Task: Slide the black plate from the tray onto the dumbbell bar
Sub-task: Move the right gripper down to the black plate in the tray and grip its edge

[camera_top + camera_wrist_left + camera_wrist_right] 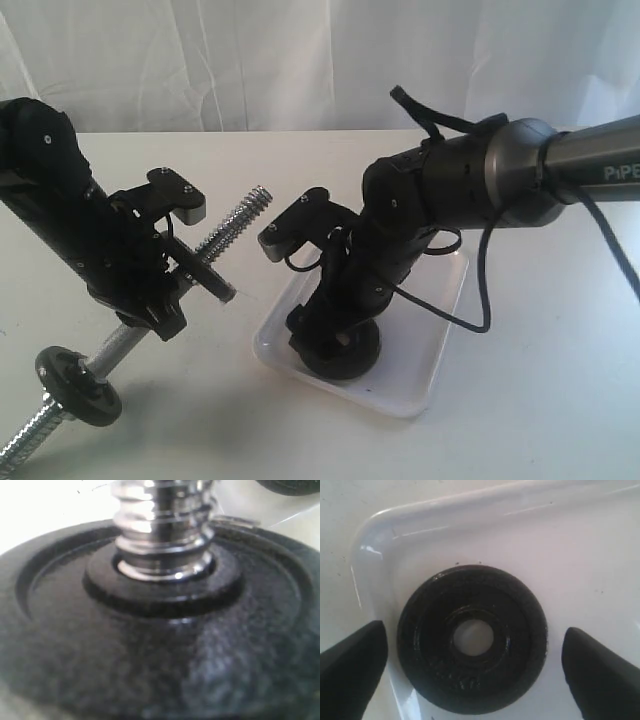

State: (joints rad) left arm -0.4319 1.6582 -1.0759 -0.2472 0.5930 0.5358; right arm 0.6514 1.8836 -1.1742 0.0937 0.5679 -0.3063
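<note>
The black plate (472,637) lies flat in a corner of the white tray (445,515), its centre hole showing. My right gripper (475,632) hangs open straight above it, one dark finger on each side of the plate and apart from it. In the exterior view that gripper (335,335) is low over the black plate (347,360) in the tray (425,375). My left gripper (150,312) is shut on the dumbbell bar (238,218), which slants up towards the tray. The left wrist view shows mostly the threaded bar (162,530) and a black disc (160,645).
Two black discs sit on the bar, one (80,385) near its low end and one (207,276) just above my left gripper. A black cable (480,290) loops from the right arm over the tray's far side. White table around, curtain behind.
</note>
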